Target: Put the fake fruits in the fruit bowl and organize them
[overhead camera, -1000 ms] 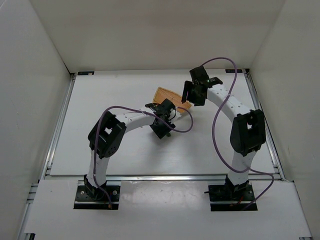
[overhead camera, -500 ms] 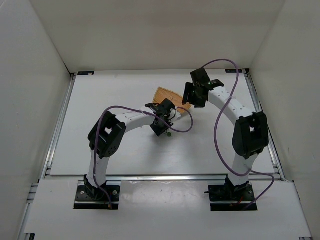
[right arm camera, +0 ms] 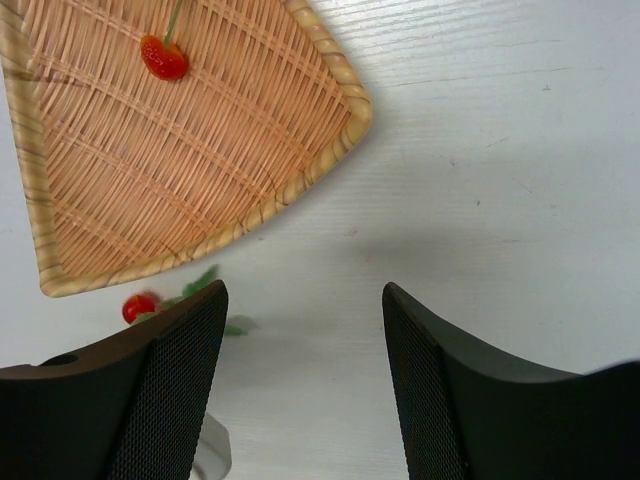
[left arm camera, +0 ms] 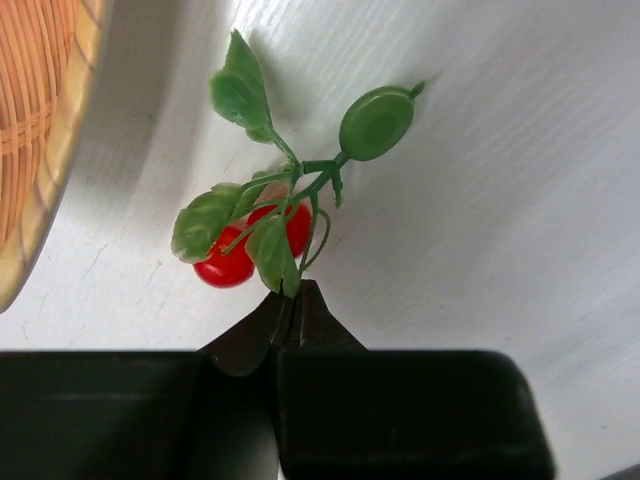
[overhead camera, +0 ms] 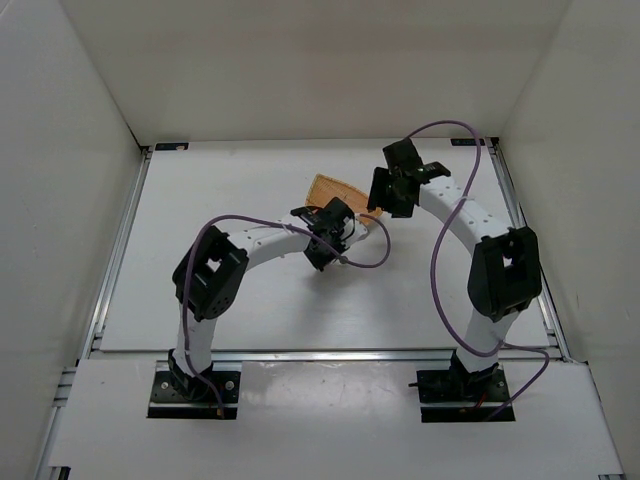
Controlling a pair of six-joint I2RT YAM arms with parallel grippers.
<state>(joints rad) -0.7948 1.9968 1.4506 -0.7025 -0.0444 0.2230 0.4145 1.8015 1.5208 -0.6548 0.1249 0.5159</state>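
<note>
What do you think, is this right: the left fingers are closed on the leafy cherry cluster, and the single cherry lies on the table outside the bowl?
Not quite. The single cherry lies inside the fruit bowl, not on the table, as the right wrist view shows. The left fingers are indeed closed on the leafy cherry cluster.

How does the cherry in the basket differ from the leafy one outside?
The single cherry lies in the bowl; the leafy cluster lies outside it. The single cherry shows only a thin stem; the cluster has green leaves. The left gripper pinches the cluster; nothing touches the single cherry. Both are red.
</note>
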